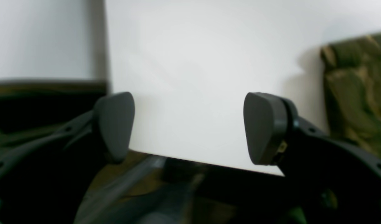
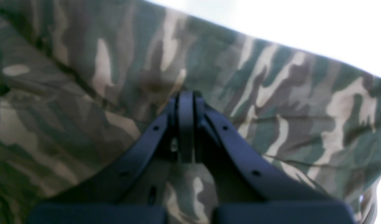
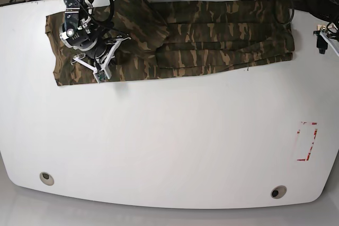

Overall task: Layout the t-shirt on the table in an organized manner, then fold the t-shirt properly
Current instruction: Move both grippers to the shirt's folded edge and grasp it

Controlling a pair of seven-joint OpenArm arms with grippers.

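glossy white table [image 3: 169, 146] carries the camouflage t-shirt [image 3: 212, 35] spread along its far edge

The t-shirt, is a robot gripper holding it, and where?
Maybe. The right gripper is shut, its tips raised over the t-shirt near that end, but a pinch cannot be told. The left gripper is open, holding nothing.

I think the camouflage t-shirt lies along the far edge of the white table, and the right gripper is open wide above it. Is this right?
Not quite. The t-shirt does lie along the far edge of the table, but the right gripper is shut, not open wide. The right wrist view shows its jaws pressed together over the cloth.
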